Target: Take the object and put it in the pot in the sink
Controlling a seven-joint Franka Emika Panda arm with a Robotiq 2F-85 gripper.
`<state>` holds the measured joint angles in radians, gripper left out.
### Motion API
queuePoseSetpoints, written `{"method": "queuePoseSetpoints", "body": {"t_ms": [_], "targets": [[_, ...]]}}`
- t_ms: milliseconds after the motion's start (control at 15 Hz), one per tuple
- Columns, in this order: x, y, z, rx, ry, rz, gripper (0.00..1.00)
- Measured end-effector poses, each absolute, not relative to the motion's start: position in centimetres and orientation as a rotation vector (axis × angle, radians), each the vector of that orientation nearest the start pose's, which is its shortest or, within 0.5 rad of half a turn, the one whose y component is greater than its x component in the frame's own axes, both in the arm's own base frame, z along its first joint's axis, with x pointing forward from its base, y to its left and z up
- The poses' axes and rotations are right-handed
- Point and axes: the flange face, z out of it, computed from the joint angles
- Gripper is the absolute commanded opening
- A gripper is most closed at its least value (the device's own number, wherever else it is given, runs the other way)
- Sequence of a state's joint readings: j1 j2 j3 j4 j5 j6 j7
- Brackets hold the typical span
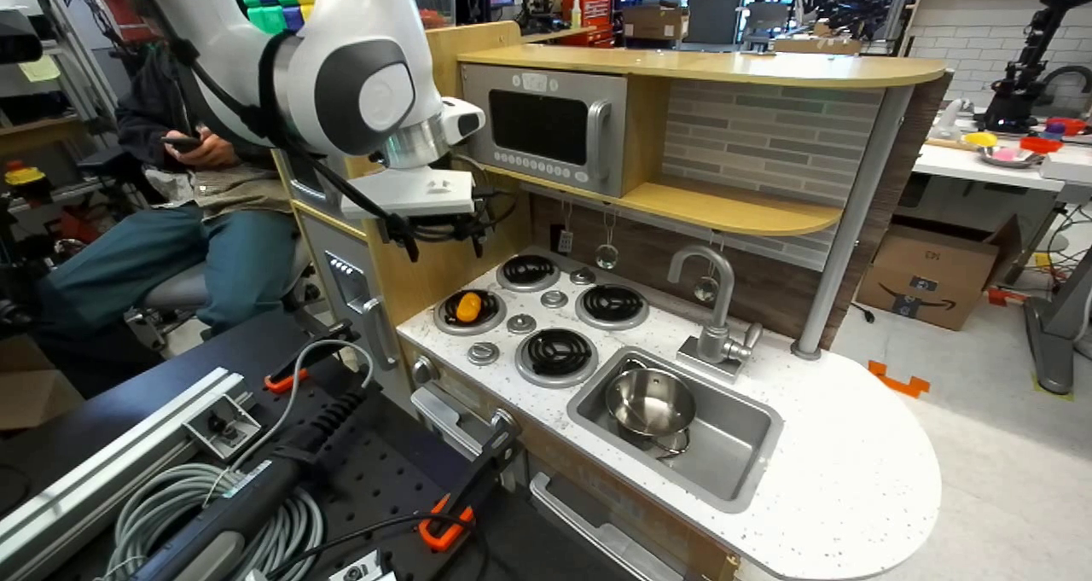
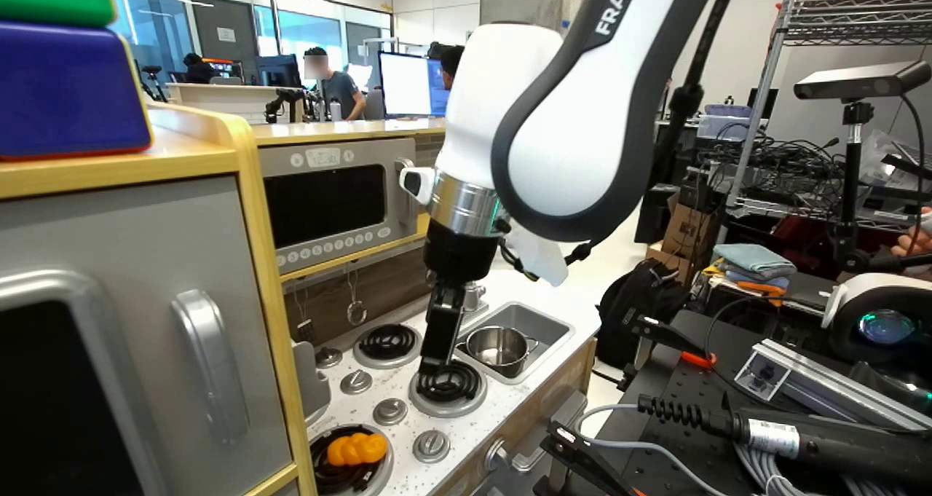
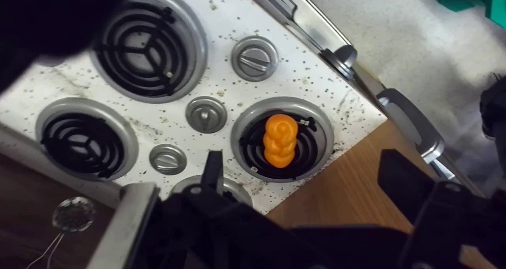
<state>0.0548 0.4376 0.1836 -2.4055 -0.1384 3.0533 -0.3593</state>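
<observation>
The object is an orange, lumpy, braided-looking piece (image 3: 281,140). It lies on a black coil burner at the counter's corner, and it also shows in both exterior views (image 1: 468,307) (image 2: 357,449). A shiny metal pot (image 1: 651,403) with wire handles stands in the grey sink (image 1: 751,479); both also show in an exterior view, the pot (image 2: 501,347) and the sink rim (image 2: 559,336). My gripper (image 3: 302,152) is open and empty, its fingers wide apart in the wrist view. In both exterior views the gripper (image 1: 446,246) (image 2: 435,365) hangs above the stove, well clear of the orange object.
A toy microwave (image 1: 546,129) and wooden shelf (image 1: 734,201) overhang the back of the stove. A tall wooden cabinet side (image 1: 444,265) borders the orange object's burner. A faucet (image 1: 717,299) rises behind the sink. Knobs (image 1: 484,353) stand between the burners. Utensils (image 1: 606,255) hang at the back.
</observation>
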Motion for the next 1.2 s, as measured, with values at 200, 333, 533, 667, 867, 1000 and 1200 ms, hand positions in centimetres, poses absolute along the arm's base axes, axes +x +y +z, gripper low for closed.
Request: {"method": "queuePoseSetpoints", "body": {"t_ms": [200, 333, 533, 667, 867, 1000, 1200], "targets": [[51.4, 14.7, 12.4, -2.884, -0.906, -0.323, 1.0], [53.0, 14.7, 10.6, -2.891, -0.836, -0.322, 1.0], [55.2, 14.9, 8.4, -2.901, -0.792, -0.335, 1.0], [56.2, 15.5, 6.9, -2.909, -0.8, -0.335, 1.0], [56.9, 17.1, 4.5, -2.921, -0.84, -0.32, 1.0], [57.2, 18.2, 3.1, -2.93, -0.867, -0.316, 1.0], [57.7, 19.3, 1.4, -2.947, -0.888, -0.313, 0.74]]}}
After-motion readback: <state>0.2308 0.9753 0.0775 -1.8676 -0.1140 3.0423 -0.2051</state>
